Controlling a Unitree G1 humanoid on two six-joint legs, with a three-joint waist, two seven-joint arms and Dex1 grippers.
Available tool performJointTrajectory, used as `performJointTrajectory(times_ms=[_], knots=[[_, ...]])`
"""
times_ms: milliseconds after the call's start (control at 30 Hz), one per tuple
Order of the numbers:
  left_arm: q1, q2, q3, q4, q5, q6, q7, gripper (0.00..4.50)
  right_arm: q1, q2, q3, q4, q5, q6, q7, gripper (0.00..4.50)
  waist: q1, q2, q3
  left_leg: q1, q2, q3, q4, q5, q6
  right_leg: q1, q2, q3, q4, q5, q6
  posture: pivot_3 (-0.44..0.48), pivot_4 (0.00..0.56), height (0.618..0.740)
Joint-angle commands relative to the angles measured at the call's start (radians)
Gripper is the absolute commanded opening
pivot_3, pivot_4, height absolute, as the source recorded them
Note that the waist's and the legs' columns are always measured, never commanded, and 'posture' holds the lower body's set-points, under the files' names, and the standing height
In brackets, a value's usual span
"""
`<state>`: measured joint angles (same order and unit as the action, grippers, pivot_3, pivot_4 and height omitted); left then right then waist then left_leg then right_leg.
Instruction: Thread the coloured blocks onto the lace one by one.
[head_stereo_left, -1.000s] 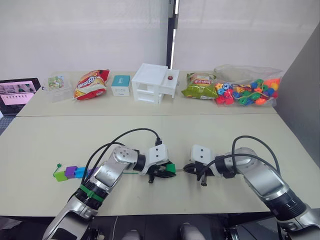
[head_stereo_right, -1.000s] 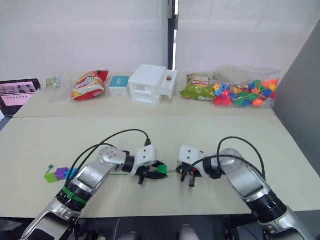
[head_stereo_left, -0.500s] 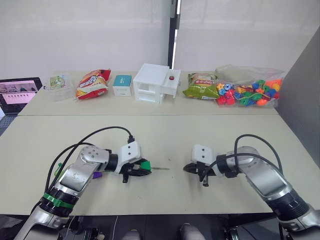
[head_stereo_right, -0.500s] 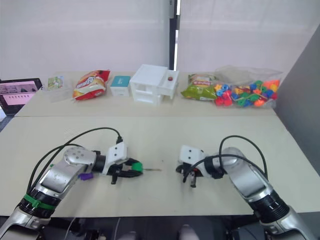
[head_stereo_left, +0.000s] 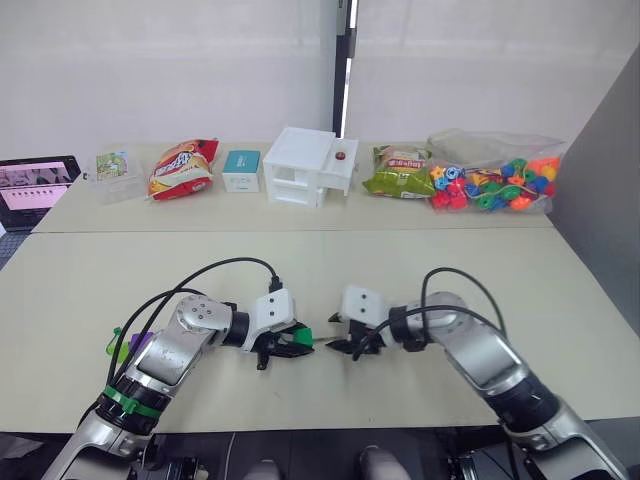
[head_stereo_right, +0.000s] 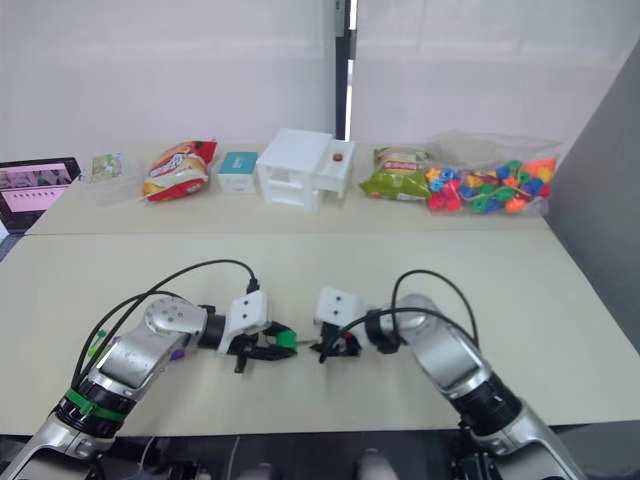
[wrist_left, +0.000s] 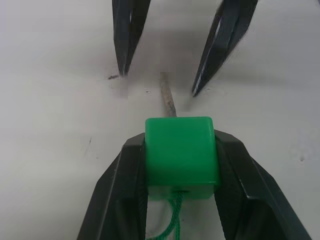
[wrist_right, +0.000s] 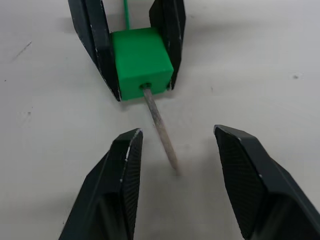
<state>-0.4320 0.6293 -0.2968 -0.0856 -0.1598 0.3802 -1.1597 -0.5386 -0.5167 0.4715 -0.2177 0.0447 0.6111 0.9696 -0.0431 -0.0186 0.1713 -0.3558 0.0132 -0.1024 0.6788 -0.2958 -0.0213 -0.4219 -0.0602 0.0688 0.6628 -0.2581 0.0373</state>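
Left gripper (wrist_left: 180, 155) clamped on the dark green block (wrist_left: 182, 156), a finger flat on each side, so the bore faces forward. The lace (wrist_left: 174, 229) trails behind the block; its stiff grey tip (wrist_right: 161, 131) pokes out the front, lying between the wide-spread fingers of the right gripper (wrist_right: 182, 137), touching neither. Judged: right positioned to pinch the tip and draw it through.

The left arm hides most of the blocks (head_stereo_left: 140, 343) on the lace (wrist_left: 172, 227), whose green cord is cut off at the left wrist view's edge. The laptop (head_stereo_left: 33, 188) is clipped at the frame edge. Small boxes' (head_stereo_left: 241, 169) labels are unreadable.
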Motion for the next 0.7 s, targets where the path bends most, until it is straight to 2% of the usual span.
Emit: performJointTrajectory(times_ms=[33, 67, 167, 333, 533, 700], knots=[[-0.007, 0.004, 0.009, -0.011, -0.006, -0.014, -0.002, 1.20, -0.015, 0.006, 0.033, 0.037, -0.028, -0.041, 0.004, 2.48, 0.001, 0.000, 0.000, 0.000, 0.000, 0.000, 0.000, 0.000, 0.000, 0.000, 0.000, 0.000, 0.000, 0.000, 0.000, 0.000, 0.150, 0.740], [-0.007, 0.004, 0.010, -0.010, -0.006, -0.015, -0.002, 1.20, -0.011, 0.000, 0.042, 0.052, -0.033, -0.054, 0.015, 2.48, 0.001, 0.000, 0.000, 0.000, 0.000, 0.000, 0.000, 0.000, 0.000, 0.000, 0.000, 0.000, 0.000, 0.000, 0.000, 0.000, 0.150, 0.740], [-0.009, 0.006, 0.011, -0.007, -0.006, -0.017, -0.003, 1.20, -0.007, -0.008, 0.043, 0.081, -0.035, -0.071, 0.032, 1.71, 0.001, 0.000, 0.000, 0.001, 0.000, 0.000, 0.000, 0.000, 0.000, 0.000, 0.000, 0.000, 0.000, 0.000, 0.000, 0.000, 0.150, 0.740], [0.000, 0.009, 0.012, -0.018, -0.010, -0.015, -0.004, 1.20, -0.010, -0.028, 0.018, 0.089, -0.027, -0.069, 0.063, 0.04, 0.001, 0.000, 0.000, 0.001, 0.000, 0.000, 0.000, 0.000, 0.000, 0.001, 0.000, 0.000, 0.000, 0.000, 0.000, 0.000, 0.150, 0.740], [0.002, 0.008, 0.015, -0.035, -0.023, -0.013, -0.014, 1.20, -0.013, -0.071, -0.013, 0.069, -0.024, -0.062, 0.080, 0.04, 0.005, 0.000, 0.000, 0.001, 0.000, 0.000, 0.000, 0.000, 0.000, 0.002, 0.000, 0.000, 0.000, 0.000, 0.000, 0.000, 0.150, 0.740], [0.001, -0.002, 0.017, -0.061, -0.036, 0.011, -0.006, 1.20, -0.012, -0.141, -0.052, -0.020, 0.006, -0.010, 0.111, 0.04, 0.007, 0.000, 0.000, 0.000, 0.000, 0.000, 0.001, 0.000, 0.000, 0.001, -0.001, 0.000, 0.000, 0.000, 0.000, 0.000, 0.150, 0.740]])
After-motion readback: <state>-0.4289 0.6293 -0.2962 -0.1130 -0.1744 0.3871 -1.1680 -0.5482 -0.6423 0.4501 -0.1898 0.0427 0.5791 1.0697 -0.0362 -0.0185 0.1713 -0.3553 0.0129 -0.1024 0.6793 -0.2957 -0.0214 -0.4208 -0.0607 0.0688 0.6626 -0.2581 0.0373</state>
